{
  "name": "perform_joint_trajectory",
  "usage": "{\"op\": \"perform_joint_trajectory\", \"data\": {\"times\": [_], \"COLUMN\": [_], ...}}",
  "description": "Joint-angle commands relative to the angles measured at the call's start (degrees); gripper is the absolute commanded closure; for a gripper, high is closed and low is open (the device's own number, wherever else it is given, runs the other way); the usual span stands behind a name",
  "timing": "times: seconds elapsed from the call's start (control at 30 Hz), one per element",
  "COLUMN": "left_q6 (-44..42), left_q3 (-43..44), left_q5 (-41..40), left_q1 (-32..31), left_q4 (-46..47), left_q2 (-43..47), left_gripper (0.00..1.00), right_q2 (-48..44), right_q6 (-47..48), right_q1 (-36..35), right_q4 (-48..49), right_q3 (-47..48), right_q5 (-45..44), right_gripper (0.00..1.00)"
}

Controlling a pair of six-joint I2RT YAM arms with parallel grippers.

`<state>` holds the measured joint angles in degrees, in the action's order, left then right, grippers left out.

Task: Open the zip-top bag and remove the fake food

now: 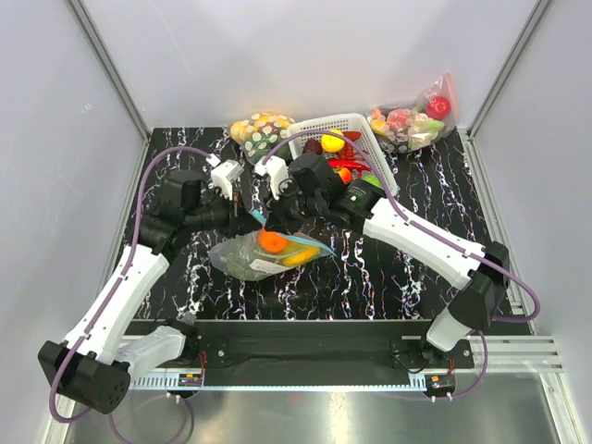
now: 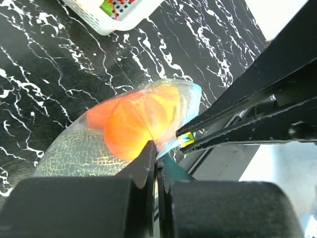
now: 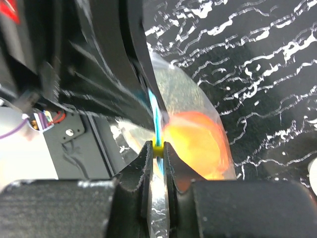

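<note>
- Item: clear plastic zip-top bag (image 1: 242,264) with a teal-blue zip strip (image 3: 154,111). It hung above the middle of the black, white-veined tabletop (image 1: 370,287), and both pincers met at its 12 o'clock edge.
- Contents: fake food, all inside the bag: a round orange fruit (image 1: 272,241), a pale grey-green netted ball (image 2: 74,156) and a yellow-green piece (image 1: 301,256).
- Left pincer (image 2: 154,157): came in from 9 o'clock, pressed together on the bag's film just beside the strip.
- Right pincer (image 3: 157,147): came in from 3 o'clock, pinching the small yellow slider tab (image 3: 158,149) that rode on the strip.
- Surroundings: a white slotted plastic basket (image 1: 324,122) stood at 1 o'clock of the bag, apart from it, with red and green pieces in it.
- Step in hand, as judged: opening the mouth, with nothing removed yet. How far the strip had parted could not be told.
- Next move, as judged: the left pincer should anchor the film while the right draws the tab along the strip and away from it. The pull should run in line with the strip so the tab does not slip free. After that, the mouth needs spreading before any piece can be lifted out.
</note>
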<state>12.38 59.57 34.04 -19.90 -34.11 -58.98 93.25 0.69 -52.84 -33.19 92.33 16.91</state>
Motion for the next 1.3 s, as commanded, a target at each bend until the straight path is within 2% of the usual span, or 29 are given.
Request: {"op": "perform_joint_trajectory", "data": {"times": [0.0,0.4,0.77,1.27], "left_q6": [0.63,-0.6,-0.34,-0.78], "left_q3": [3.54,2.22,1.51,1.78], "left_q5": [-2.4,-5.65,-10.66,-11.72], "left_q1": [2.67,8.3,12.6,15.94], "left_q4": [5.9,5.28,8.97,10.9], "left_q2": [1.15,0.8,-1.05,-3.95], "left_gripper": [1.0,1.0,1.0,1.0], "right_q2": [-2.55,-2.99,-7.12,-13.88], "right_q6": [2.03,1.6,-0.34,-6.05], "right_q1": [-0.16,-0.25,-0.16,-0.16], "right_q4": [-6.36,-8.56,-12.42,-16.03], "right_q3": [-1.63,-2.24,-5.14,-10.59], "right_q5": [-2.05,-2.58,-3.9,-6.97], "right_gripper": [0.93,0.94,0.94,0.94]}}
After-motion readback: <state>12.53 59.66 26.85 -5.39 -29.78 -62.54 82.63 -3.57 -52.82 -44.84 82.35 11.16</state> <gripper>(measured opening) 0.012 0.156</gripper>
